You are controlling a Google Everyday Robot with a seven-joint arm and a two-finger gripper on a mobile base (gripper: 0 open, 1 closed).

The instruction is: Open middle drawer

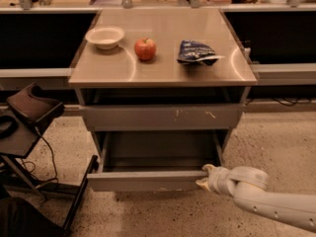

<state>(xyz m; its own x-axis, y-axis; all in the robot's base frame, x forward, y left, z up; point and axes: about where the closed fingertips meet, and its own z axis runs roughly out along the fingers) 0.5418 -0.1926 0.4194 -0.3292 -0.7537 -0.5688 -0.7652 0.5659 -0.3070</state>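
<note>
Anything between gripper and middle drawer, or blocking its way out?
Nothing visible. The white gripper sits at the right end of the shallow grey metal middle drawer; speckled floor lies ahead. A black stand leg nears its left corner.

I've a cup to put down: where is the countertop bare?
Bare: the front strip of the countertop before the bowl, apple and chip bag, and behind them. Crowded: their row. The gripper sits low, at the middle drawer's right front corner.
</note>
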